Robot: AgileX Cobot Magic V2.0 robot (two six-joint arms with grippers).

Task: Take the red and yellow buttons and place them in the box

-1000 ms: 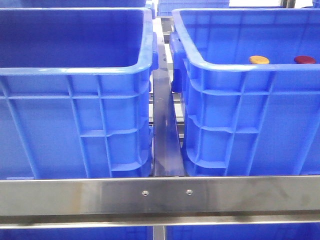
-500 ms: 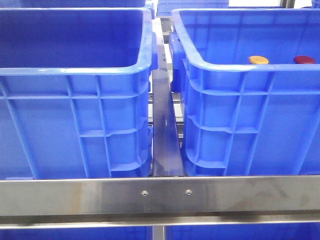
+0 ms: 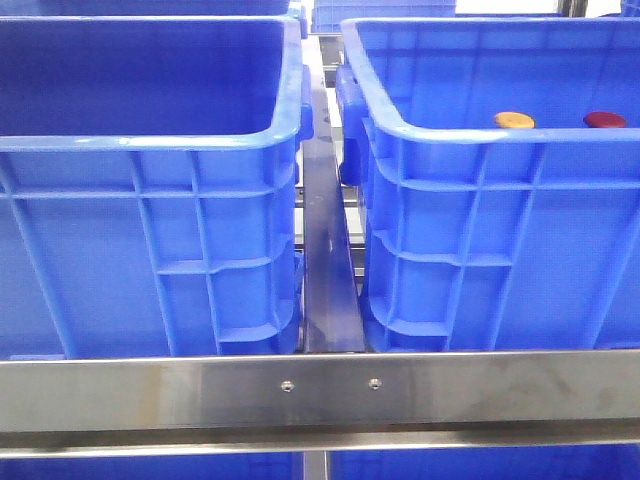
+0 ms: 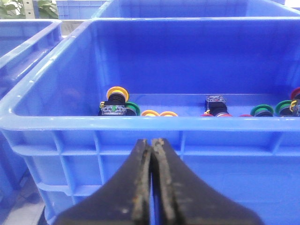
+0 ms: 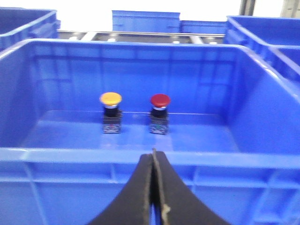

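Yellow button (image 5: 110, 99) and red button (image 5: 160, 100) upright, side by side, apart, on floor of right blue crate (image 3: 470, 135). Left gripper (image 4: 152, 145) and right gripper (image 5: 153, 159) both pressed together, empty, outside crate walls.

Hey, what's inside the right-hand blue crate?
Standing in the crate: a yellow button and a red button, each on a small switch base. The near floor is hidden behind the front wall.

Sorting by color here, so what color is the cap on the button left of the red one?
Yellow-orange cap, clearest in the right wrist view.
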